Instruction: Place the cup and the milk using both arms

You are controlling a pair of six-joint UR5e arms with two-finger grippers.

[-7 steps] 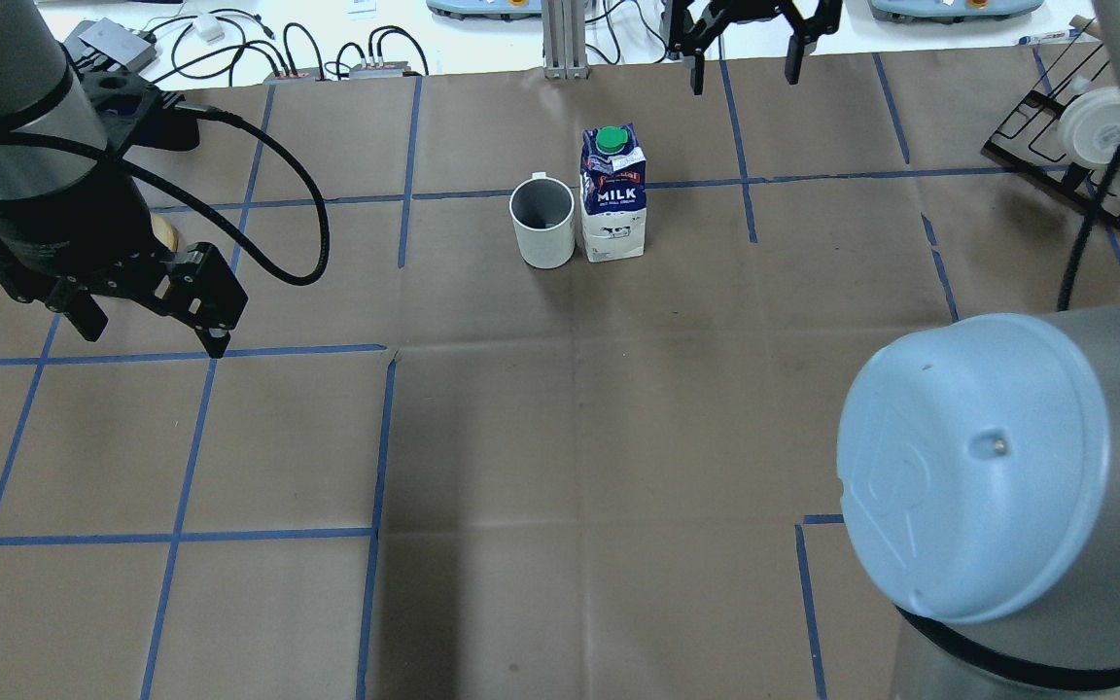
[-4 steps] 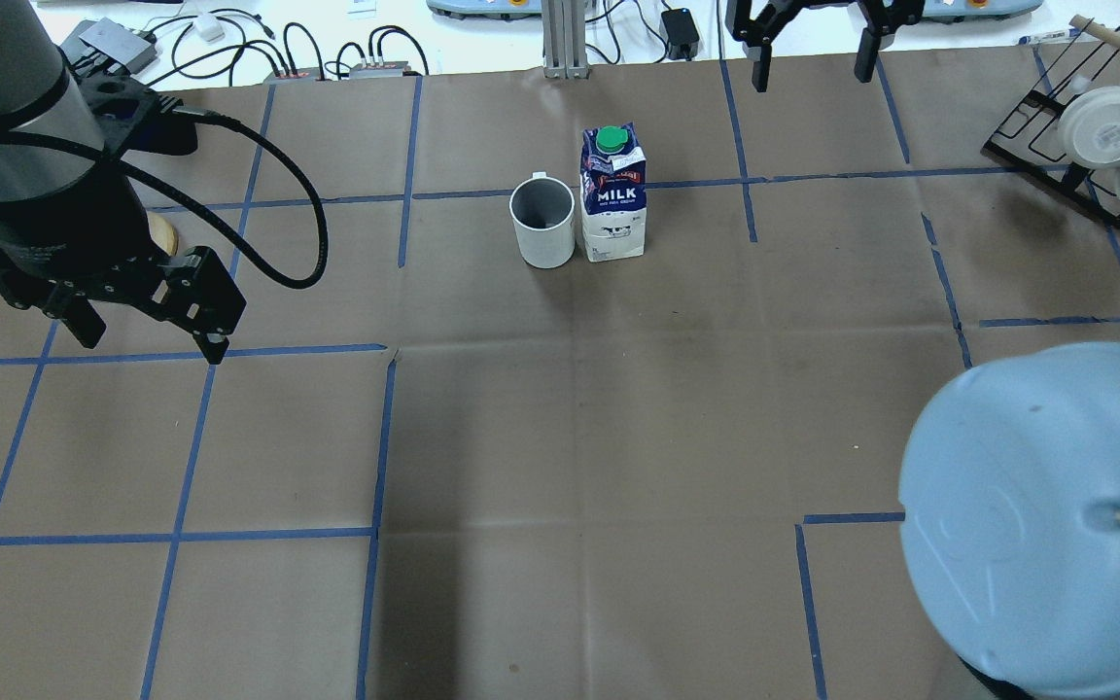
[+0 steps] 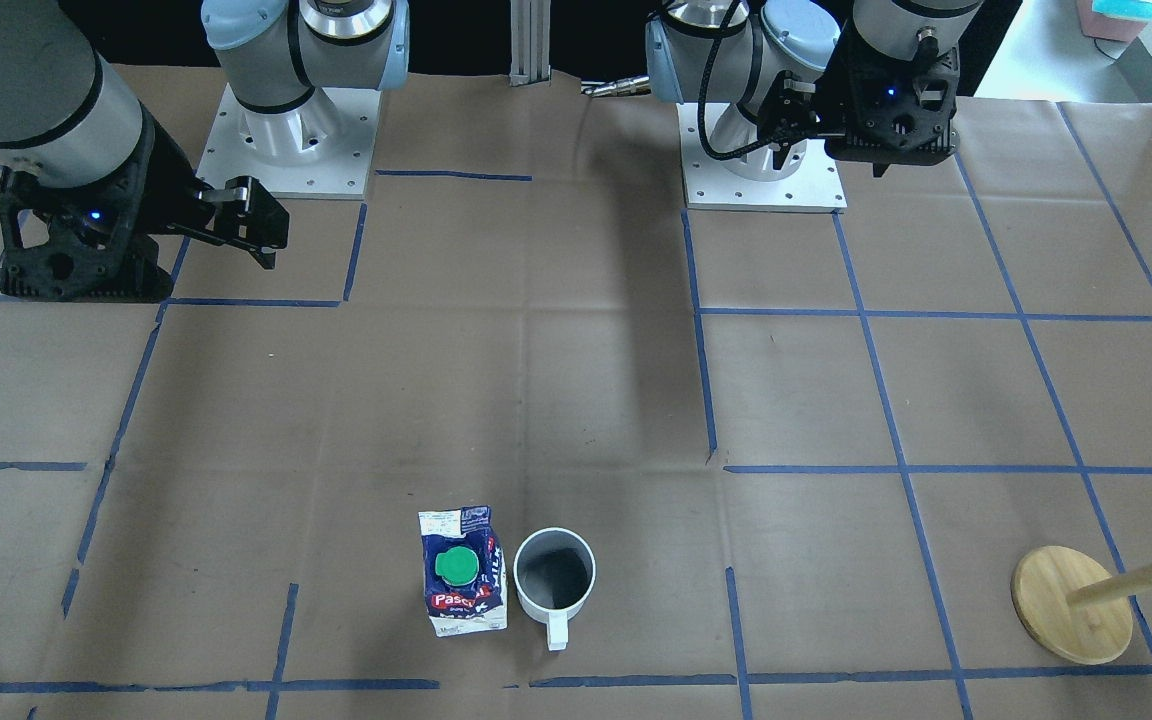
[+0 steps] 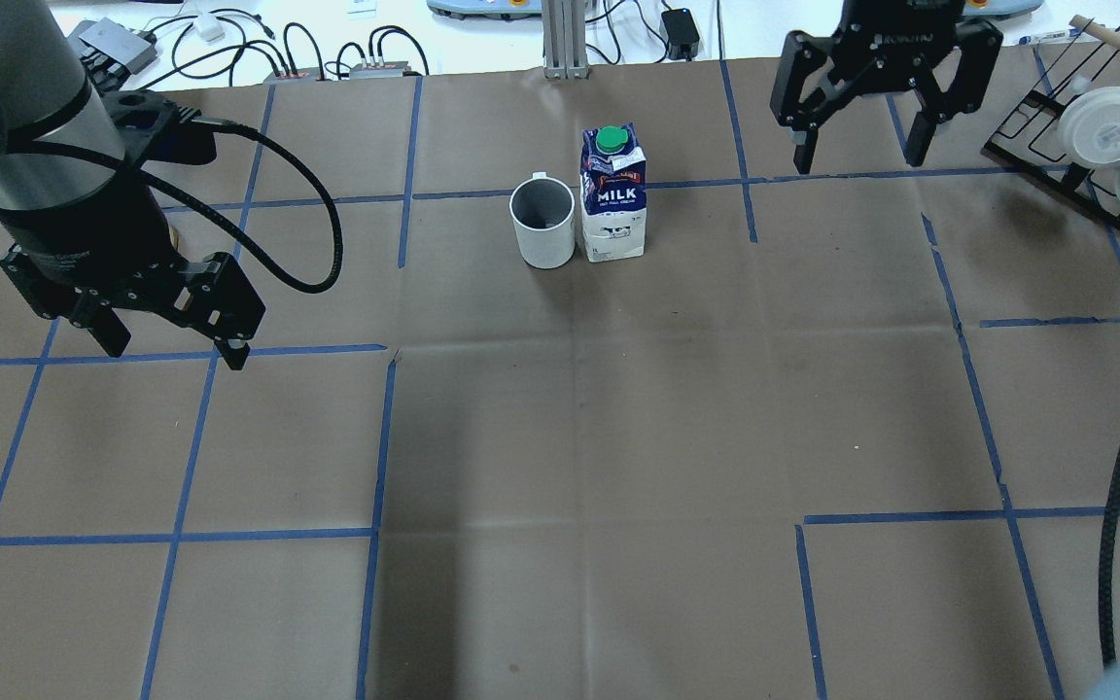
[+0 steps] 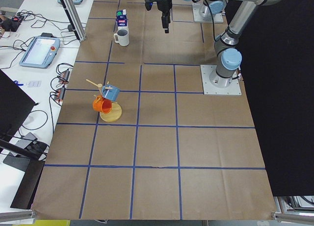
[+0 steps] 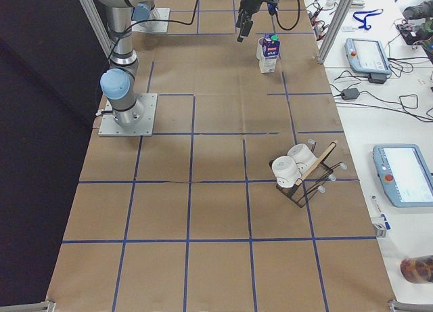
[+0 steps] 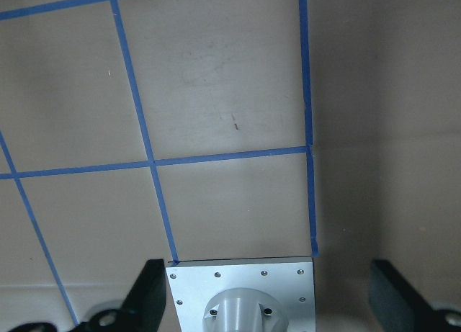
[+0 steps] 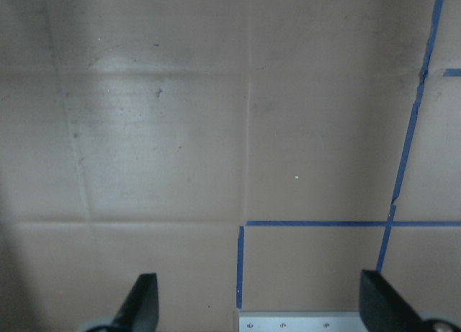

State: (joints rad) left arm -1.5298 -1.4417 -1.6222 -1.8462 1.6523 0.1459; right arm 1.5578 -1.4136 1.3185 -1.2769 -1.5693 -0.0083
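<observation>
The tabletop [image 4: 560,437] is covered in brown paper, creased in places and ruled into large squares by blue tape [image 4: 176,535]. Near the middle of its far edge the milk [image 4: 612,199] stands upright with the cup [image 4: 542,226] just beside it, mouth up, handle turned away from the robot. A wooden stand [image 3: 1071,603] with a round base sits towards the robot's left end, a black wire rack [image 4: 1056,188] towards the right end. Two metal base plates [image 3: 286,150] lie at the robot's edge

You see matt brown paper over the table [image 4: 618,437], a smooth glazed cup [image 4: 545,248], and milk [image 4: 613,199] in printed card, plastic-capped.
</observation>
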